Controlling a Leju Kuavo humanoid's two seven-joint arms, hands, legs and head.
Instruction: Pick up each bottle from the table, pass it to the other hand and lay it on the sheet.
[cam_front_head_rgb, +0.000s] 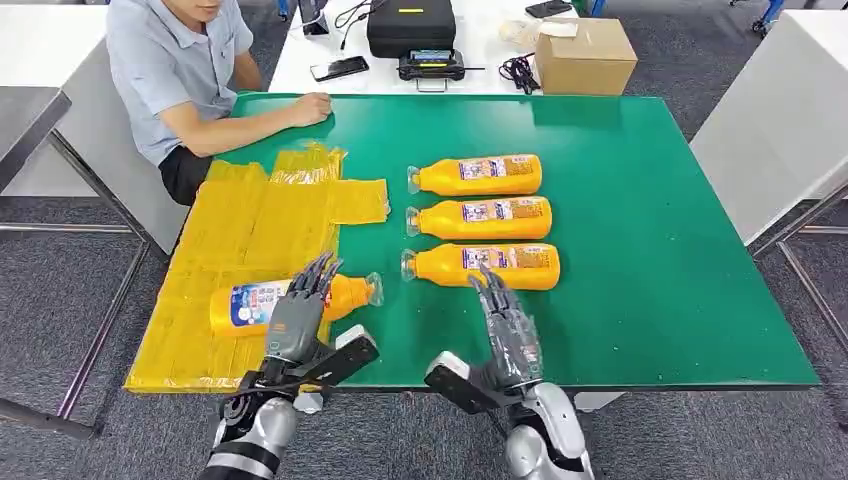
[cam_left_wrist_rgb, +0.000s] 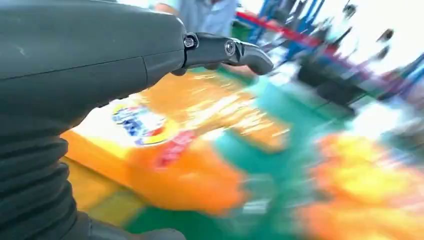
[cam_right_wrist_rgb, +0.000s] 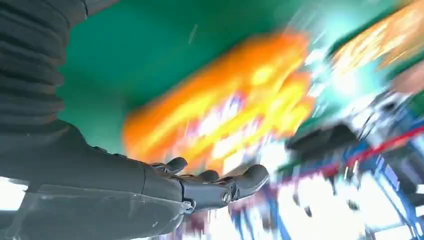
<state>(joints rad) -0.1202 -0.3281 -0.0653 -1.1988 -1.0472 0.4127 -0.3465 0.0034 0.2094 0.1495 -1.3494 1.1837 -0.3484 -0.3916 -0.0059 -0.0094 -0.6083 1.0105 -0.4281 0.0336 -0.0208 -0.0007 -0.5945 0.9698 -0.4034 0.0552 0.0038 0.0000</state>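
1. Judging from the head view, one orange plastic bottle with a blue-and-white label (cam_front_head_rgb: 290, 300) already lies on the crinkled yellow plastic sheet (cam_front_head_rgb: 240, 225), at about 7 o'clock on the green table (cam_front_head_rgb: 650, 250), its cap end reaching over the sheet's edge onto the green.
2. Above that bottle hovers the left hand (cam_front_head_rgb: 298, 310), fingers straight and spread, gripping nothing; the blurred left wrist view shows a finger clear above the label, so I judge this bottle released.
3. Near 6 o'clock the right hand (cam_front_head_rgb: 508, 325) is flat with fingers apart and empty, its fingertips (cam_front_head_rgb: 487, 283) just short of, or over, the nearest orange bottle (cam_front_head_rgb: 485, 265); I cannot tell whether they touch.
4. Two further orange bottles lie beyond it, the middle bottle (cam_front_head_rgb: 480, 218) and the far bottle (cam_front_head_rgb: 478, 175), all three parallel with caps toward 9 o'clock, near the table's centre.
5. So the step in hand appears to be the start of the second pick: the right hand must close around the nearest bottle's body, lift it, and pass it across to the left hand.
6. A seated person's fist (cam_front_head_rgb: 312, 108) rests on the table at 11 o'clock, beyond the sheet.
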